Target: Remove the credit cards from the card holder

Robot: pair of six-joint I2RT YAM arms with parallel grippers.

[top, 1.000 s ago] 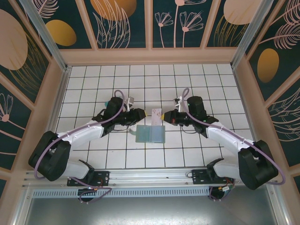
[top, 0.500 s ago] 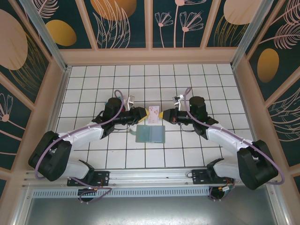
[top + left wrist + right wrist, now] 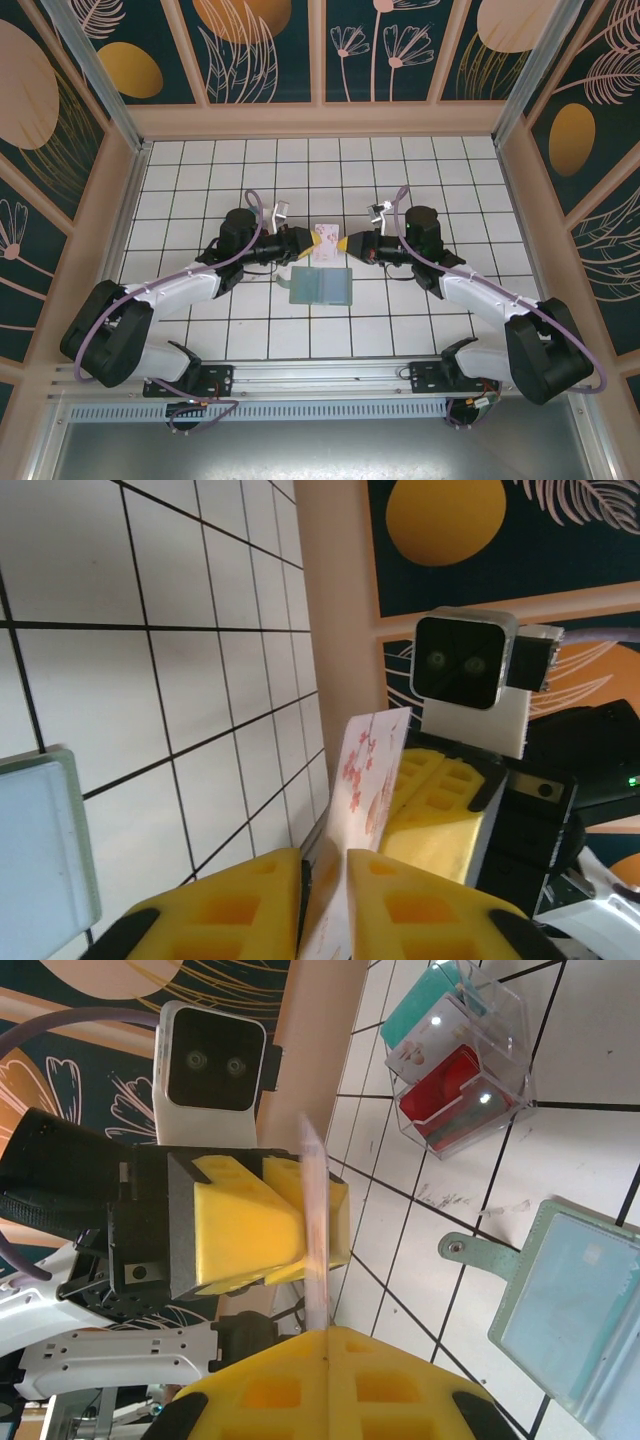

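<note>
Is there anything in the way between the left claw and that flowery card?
Nothing visible. The left gripper straddles the pale card, one yellow pad on each side of its edge. The shut right gripper holds the card's other edge up in the air. Whether the left one pinches it yet is unclear.

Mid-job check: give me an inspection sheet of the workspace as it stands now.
Surface: white tiled table, a few dark scuffs near the box.
Job's things: holder lies open and flat; pale card stands on edge in the air between both tools; teal card and red card sit in a clear box.
Clutter: nothing seen.
Grippers: right tool shut on the pale card; left tool has a pad on either side of that card, grip unsure.
Cables: purple cable along each arm, clear of the card.
Surroundings: floral wall panels on three sides.
</note>
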